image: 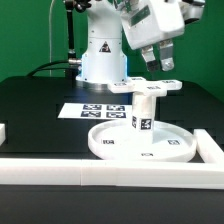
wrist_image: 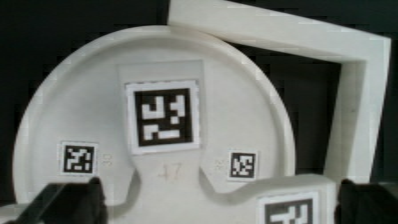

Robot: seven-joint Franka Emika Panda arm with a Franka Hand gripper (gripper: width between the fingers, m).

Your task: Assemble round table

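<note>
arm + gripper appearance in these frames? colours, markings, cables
The arm has glossy white rounded shells, with a dark triangular mark on the base. The gripper is pale grey-white with silver-grey fingers. A dark cable hangs beside the base.

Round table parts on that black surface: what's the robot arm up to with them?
One robot arm is building a small white round table. The round disc lies flat on the black tabletop, the short cylinder stands upright on it, and the cross-shaped piece sits on top of the cylinder. The arm's tool hangs open just above the cross-shaped piece, holding nothing.
</note>
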